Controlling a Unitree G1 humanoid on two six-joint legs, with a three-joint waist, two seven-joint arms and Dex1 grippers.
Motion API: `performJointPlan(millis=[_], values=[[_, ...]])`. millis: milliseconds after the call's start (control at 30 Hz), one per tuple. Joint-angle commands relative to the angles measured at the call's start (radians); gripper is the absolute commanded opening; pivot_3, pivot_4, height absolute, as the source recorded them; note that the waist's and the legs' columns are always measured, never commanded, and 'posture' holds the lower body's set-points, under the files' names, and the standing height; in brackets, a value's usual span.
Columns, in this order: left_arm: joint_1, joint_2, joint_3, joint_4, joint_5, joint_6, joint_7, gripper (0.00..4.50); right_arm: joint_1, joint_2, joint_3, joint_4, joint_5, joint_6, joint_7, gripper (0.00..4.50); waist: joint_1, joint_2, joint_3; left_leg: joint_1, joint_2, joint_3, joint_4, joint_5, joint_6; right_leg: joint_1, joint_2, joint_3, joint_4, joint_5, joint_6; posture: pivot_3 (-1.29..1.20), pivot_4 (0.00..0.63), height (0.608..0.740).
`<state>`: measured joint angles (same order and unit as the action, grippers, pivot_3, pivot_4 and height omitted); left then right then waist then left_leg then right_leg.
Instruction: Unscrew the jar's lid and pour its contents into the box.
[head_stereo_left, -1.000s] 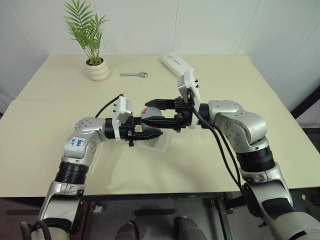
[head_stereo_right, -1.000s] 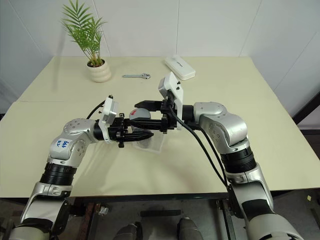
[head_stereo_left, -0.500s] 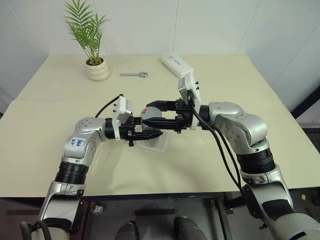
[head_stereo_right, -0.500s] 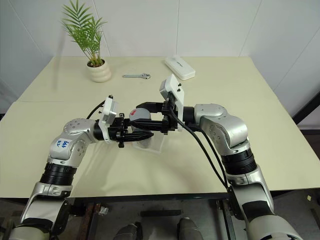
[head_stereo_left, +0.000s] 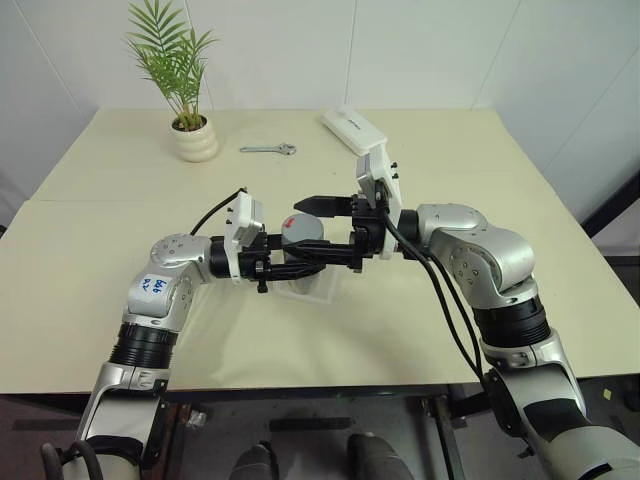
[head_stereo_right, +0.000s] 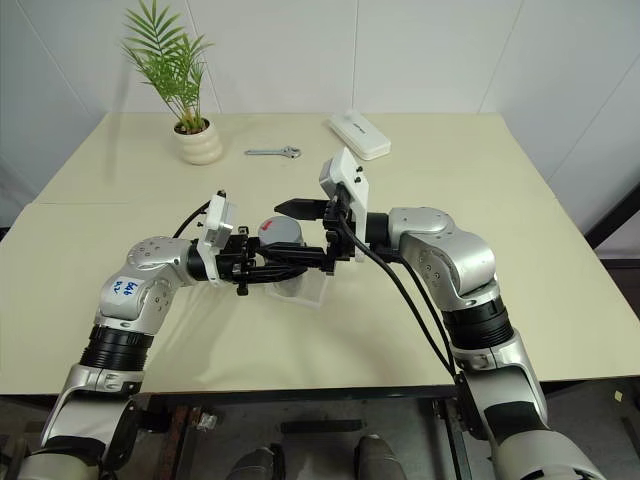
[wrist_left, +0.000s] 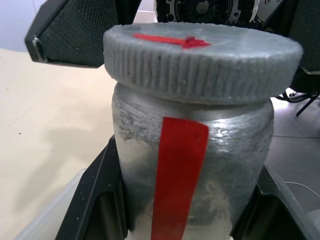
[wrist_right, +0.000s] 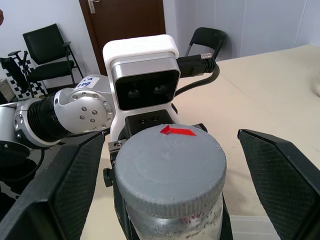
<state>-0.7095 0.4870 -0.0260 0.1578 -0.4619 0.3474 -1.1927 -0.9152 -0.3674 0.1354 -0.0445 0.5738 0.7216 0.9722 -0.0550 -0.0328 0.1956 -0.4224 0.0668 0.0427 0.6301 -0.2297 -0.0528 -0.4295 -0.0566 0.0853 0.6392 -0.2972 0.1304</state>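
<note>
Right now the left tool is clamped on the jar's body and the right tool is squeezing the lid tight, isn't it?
Not quite. The left tool is indeed clamped on the jar, but the right tool is not squeezing the lid: its fingers stand wide open, apart from the lid on both sides. The right wrist view shows this.

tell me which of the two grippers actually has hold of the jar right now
The left gripper: its jaws clamp the jar by the body below the lid. The right gripper has its jaws spread wide, clear of the lid on both sides.
</note>
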Motion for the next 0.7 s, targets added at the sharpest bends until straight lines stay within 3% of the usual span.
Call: performJointPlan(millis=[33,167,333,533,700], values=[[-0.010,0.009,0.012,-0.040,-0.008,-0.013,-0.004,1.93,-0.006,0.003,-0.019,-0.031,0.012,-0.017,0.005,3.88,0.000,0.000,0.000,0.000,0.000,0.000,0.000,0.000,0.000,0.000,0.000,0.000,0.000,0.000,0.000,0.00,0.150,0.740],[-0.011,0.011,0.014,-0.042,-0.010,-0.011,-0.003,1.93,-0.007,0.004,-0.018,-0.031,0.010,-0.018,0.004,2.58,0.000,0.000,0.000,0.000,0.000,0.000,0.000,0.000,0.000,0.000,0.000,0.000,0.000,0.000,0.000,0.00,0.150,0.740],[-0.010,0.011,0.013,-0.041,-0.007,-0.012,-0.004,1.93,-0.033,0.062,-0.107,-0.038,0.113,0.047,-0.056,2.55,-0.001,0.000,0.000,0.000,0.000,0.000,0.000,0.000,0.000,0.000,0.000,0.000,0.000,0.000,0.000,0.00,0.150,0.740],[0.000,0.022,0.007,-0.038,0.005,-0.023,-0.014,1.93,-0.101,0.177,-0.372,-0.038,0.504,0.238,-0.273,2.55,0.001,0.000,0.000,0.000,0.000,0.000,0.000,0.000,0.000,0.000,0.000,0.000,0.001,0.000,0.000,0.00,0.150,0.740],[0.004,0.024,0.011,-0.044,-0.002,-0.018,-0.007,1.93,-0.009,0.062,-0.295,-0.124,0.366,0.174,-0.264,2.55,0.003,0.000,0.000,0.000,0.000,0.000,0.000,0.000,0.000,0.001,0.000,0.000,-0.002,0.000,0.000,0.00,0.150,0.740]])
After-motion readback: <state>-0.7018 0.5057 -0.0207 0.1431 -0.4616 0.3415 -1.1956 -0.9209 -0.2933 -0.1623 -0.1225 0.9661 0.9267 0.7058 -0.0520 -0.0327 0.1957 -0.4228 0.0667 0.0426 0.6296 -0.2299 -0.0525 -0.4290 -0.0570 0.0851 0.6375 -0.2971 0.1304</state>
